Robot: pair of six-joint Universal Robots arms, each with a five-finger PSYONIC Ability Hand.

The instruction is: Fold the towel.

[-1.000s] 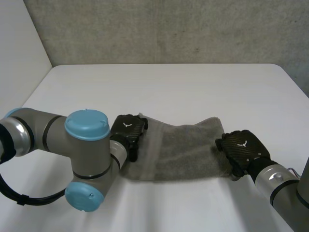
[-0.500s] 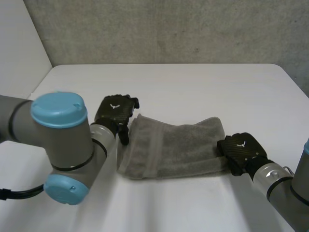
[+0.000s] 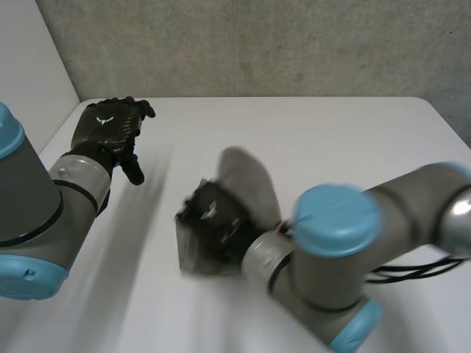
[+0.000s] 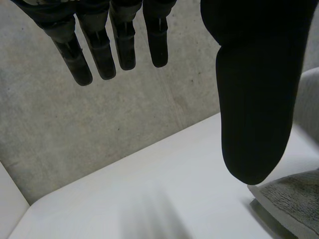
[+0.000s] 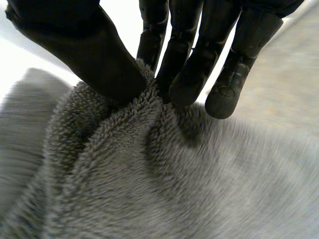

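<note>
Right hand [image 3: 213,220] pinches a towel [image 3: 246,180] edge between thumb and fingers [image 5: 184,64], raising it over the bunched remainder at mid-table [image 3: 331,132], probably to form the fold. Left hand [image 3: 110,129], spread and empty, hangs well aside, leaving the path clear.

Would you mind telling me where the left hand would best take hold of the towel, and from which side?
Probably the hemmed corner of the towel lying flat on the table beside the open left hand, coming in from the robot's left. The right hand pinches the raised fold, so that part is taken.
</note>
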